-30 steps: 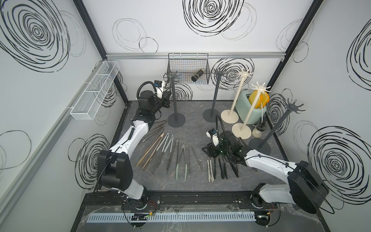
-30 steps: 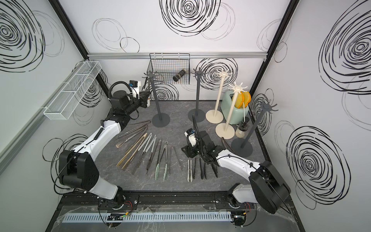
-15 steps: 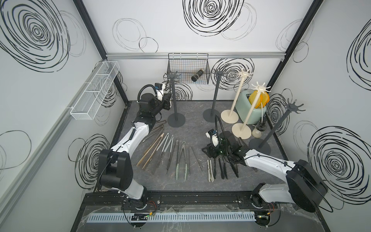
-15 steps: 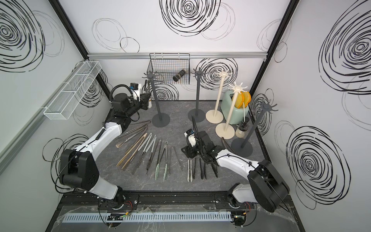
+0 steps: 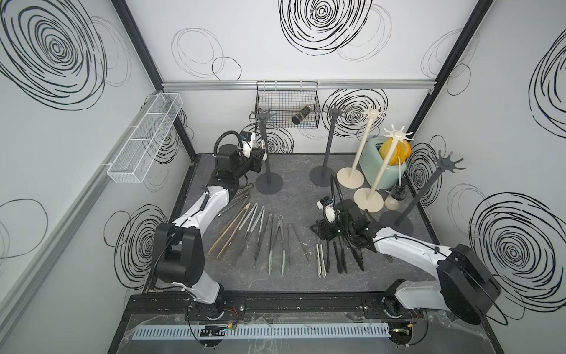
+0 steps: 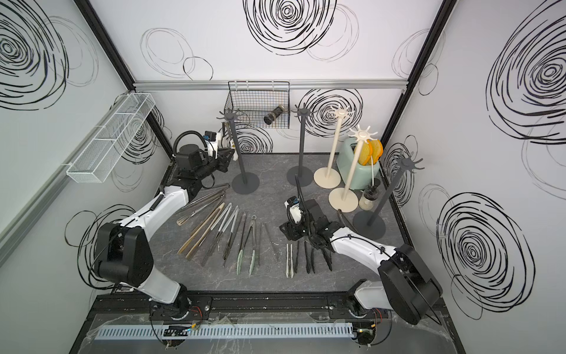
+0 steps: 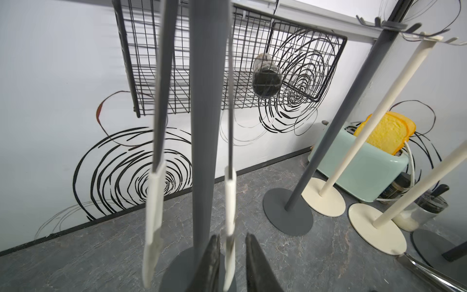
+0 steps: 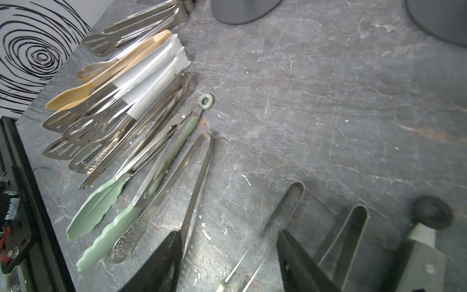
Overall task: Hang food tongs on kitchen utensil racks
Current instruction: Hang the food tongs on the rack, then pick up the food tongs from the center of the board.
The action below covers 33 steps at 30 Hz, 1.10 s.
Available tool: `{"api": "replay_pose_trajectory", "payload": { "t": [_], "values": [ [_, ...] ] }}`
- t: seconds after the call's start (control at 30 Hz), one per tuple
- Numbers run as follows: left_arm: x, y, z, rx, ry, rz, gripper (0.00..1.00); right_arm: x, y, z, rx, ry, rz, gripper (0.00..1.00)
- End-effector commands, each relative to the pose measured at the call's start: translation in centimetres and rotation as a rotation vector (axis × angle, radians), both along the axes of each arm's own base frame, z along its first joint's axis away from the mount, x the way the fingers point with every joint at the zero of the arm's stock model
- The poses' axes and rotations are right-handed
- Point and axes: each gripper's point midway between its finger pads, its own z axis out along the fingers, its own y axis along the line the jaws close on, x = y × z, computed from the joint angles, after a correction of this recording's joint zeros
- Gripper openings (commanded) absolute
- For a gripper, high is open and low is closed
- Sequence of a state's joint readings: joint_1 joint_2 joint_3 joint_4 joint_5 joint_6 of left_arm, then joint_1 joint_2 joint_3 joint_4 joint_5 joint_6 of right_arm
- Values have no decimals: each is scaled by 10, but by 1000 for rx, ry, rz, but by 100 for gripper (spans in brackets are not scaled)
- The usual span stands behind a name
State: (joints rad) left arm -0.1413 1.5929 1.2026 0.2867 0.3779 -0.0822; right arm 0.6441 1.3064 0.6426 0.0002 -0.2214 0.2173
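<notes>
Progress: one pair is up. The white-tipped tongs (image 7: 154,202) hang on the dark grey rack (image 7: 207,126) near the bench's rear left corner, one arm on each side of the pole.

In both top views nothing appears to hang on the second dark grey rack (image 5: 330,144), the cream racks (image 5: 365,138) or the dark grey rack by the right edge (image 5: 423,190).

The other tongs lie flat in a row across the front half of the bench (image 8: 328,101). They run from steel pairs by the left edge, through a pale green-tipped pair (image 5: 270,260), to black-tipped pairs (image 5: 340,263) right of middle. Judgement: early stage, with nearly the whole row left to hang.

Left arm: stretched toward the rear left corner, wrist raised. The left tool (image 7: 232,242) is raised beside the pole, its fingers a little apart. One white tip sits in the gap, and no clamp on it is visible.

Right arm: low, reaching from the front right corner toward the middle. The right tool (image 8: 228,240) points down over the row with its fingers wide apart and holds nothing.
</notes>
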Motion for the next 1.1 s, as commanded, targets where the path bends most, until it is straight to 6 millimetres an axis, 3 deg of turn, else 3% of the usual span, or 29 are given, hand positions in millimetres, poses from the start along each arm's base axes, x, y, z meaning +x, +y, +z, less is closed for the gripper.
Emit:
{"api": "replay_pose_trajectory", "payload": {
  "t": [0.0,0.1,0.3,0.43,0.57,0.73,1.07],
  "values": [
    [-18,-2,17,-47,-20,-2,26,9,-20,15,-31,8,-109,62],
    [-37,-6,17,-87,6,30,30,13,-48,17,-103,29,-228,62],
    [-78,-23,10,-185,95,90,32,25,-121,24,-237,76,-515,60],
    [-111,-35,11,-236,126,77,36,32,-174,14,-306,150,-666,57],
    [-141,-38,10,-253,125,60,42,39,-211,0,-312,209,-768,56],
    [-170,-41,4,-279,142,17,44,42,-238,-24,-351,279,-841,55],
    [-198,-40,-16,-288,165,-14,45,42,-251,-63,-404,398,-869,50]
  ]
}}
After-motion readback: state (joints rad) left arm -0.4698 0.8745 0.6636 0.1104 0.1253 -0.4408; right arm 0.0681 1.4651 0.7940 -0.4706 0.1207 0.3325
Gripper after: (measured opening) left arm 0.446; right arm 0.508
